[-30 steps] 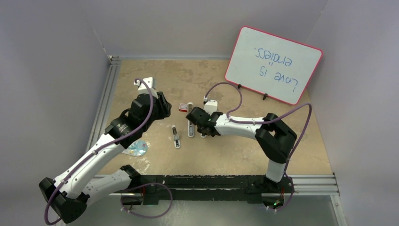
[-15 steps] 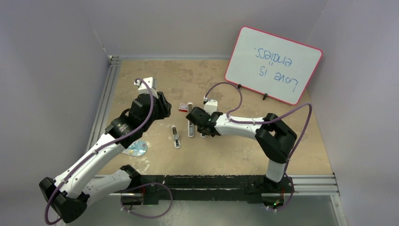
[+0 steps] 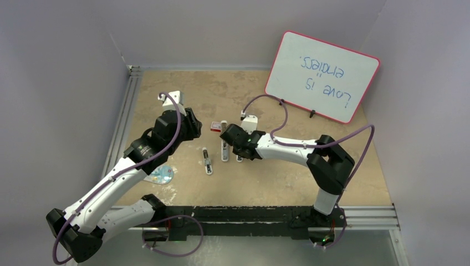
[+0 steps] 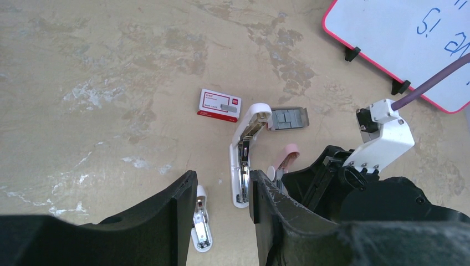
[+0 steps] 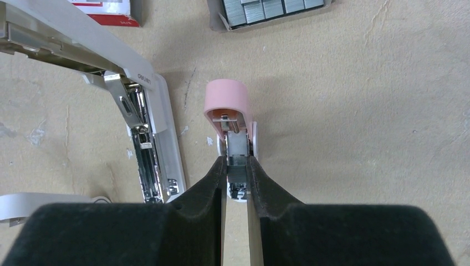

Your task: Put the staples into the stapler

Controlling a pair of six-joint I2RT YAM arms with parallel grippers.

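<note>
The pink stapler (image 5: 228, 100) lies open on the table, with its white base under my right gripper (image 5: 237, 169). That gripper is shut on a grey strip of staples (image 5: 238, 149) lying in the stapler's metal channel. More silvery staples (image 5: 271, 8) sit in a grey tray (image 4: 288, 118) beside the red box (image 4: 219, 105). My left gripper (image 4: 221, 205) is open and empty, held above the table left of the staplers. In the top view the right gripper (image 3: 237, 145) is over the pink stapler (image 3: 239, 159), and the left gripper (image 3: 191, 126) is left of the red box (image 3: 215, 126).
An open white stapler (image 4: 244, 155) lies just left of the pink one. A small white stapler (image 4: 200, 224) lies nearer me. A pink-framed whiteboard (image 3: 321, 75) stands at the back right. A disc (image 3: 162, 175) lies under the left arm.
The right arm's elbow has shifted slightly to the right; its gripper stays at the pink stapler. The left arm has not moved.
</note>
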